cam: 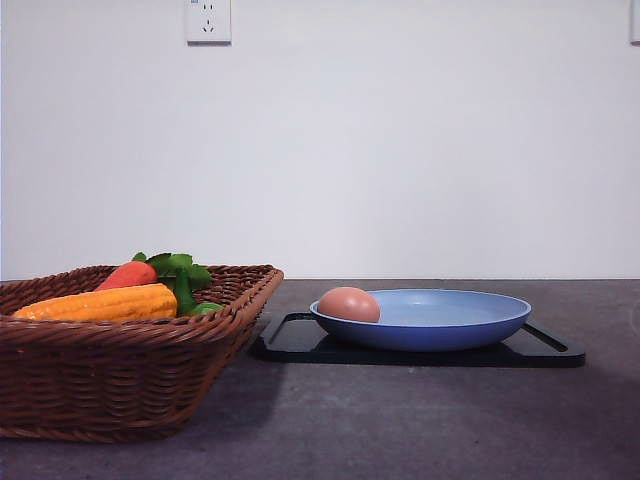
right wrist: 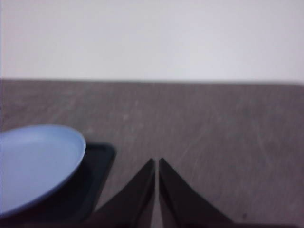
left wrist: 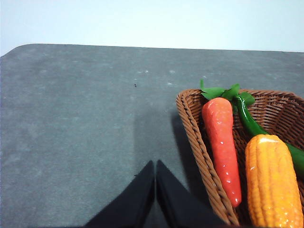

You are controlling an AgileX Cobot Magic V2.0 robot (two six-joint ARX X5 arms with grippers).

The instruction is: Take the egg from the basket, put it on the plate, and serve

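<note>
The small smooth brown-pink egg lies inside the large round light blue plate, against the plate's left rim. The plate sits on a flat black rectangular tray on the dark grey worktop. To the left of the tray, just beside it, stands the wide dark brown woven wicker basket, holding an orange corn cob, a red-orange carrot with green leaves, and a green piece that may be a pepper, though little of it shows.

In the left wrist view, the left claw hangs over bare worktop beside the basket's outer wall, its black fingers pressed together. In the right wrist view, the right claw is likewise pressed together and holds nothing, over the worktop next to the tray's edge and the plate.
</note>
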